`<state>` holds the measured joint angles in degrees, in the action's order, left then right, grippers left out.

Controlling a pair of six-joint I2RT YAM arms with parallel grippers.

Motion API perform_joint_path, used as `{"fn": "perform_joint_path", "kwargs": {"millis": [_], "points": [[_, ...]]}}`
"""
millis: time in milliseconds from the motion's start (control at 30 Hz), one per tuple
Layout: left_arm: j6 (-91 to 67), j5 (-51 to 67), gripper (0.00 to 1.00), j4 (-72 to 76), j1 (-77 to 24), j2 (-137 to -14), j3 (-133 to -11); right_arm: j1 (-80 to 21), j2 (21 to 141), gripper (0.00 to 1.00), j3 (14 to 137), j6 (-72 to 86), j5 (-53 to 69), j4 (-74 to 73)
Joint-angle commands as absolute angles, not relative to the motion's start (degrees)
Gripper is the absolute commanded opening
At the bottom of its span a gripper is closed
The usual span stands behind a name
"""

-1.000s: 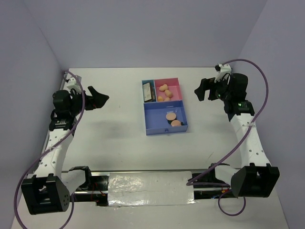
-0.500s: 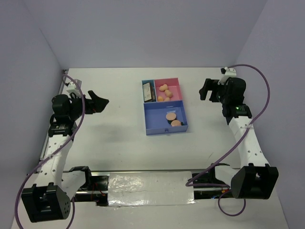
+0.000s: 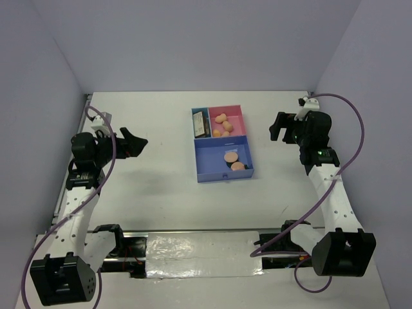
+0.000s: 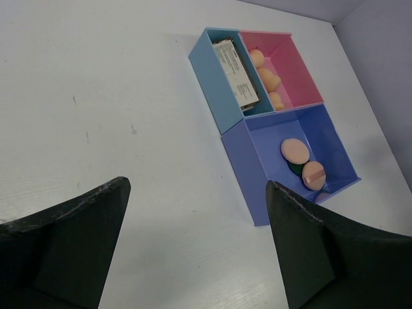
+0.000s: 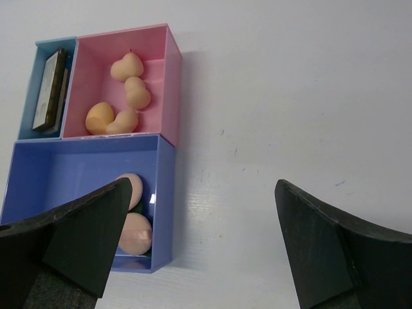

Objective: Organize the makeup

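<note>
Left gripper (image 3: 136, 140): my fingers are spread wide and hold nothing; it hangs over the table (image 3: 148, 187) near its left edge.
Right gripper (image 3: 278, 125): also spread and empty, near the right edge.
Sponges (image 5: 125, 90): four, in the pink compartment at the tray's (image 3: 224, 177) far right corner.
Palettes (image 4: 237, 74): in the narrow light-blue compartment, far left corner.
Puffs (image 3: 230, 157): two in the large blue compartment along the near edge, a dark green disc (image 4: 296, 168) between them.
Progress: I see no makeup outside the tray, so I judge the sorting done.
</note>
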<state>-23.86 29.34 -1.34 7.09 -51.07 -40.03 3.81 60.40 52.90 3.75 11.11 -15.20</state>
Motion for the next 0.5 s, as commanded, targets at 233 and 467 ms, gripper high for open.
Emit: {"fn": "perform_joint_path", "kwargs": {"millis": [233,467], "points": [[-23.29,31.12,0.99,2.11,7.56,-49.13,-38.32,4.31,58.62,1.0,52.29,2.11,9.49,-12.39],[-23.2,29.71,0.99,1.85,7.47,-48.69,-38.06,4.31,58.71,1.0,52.12,0.88,9.67,-12.3]]}}
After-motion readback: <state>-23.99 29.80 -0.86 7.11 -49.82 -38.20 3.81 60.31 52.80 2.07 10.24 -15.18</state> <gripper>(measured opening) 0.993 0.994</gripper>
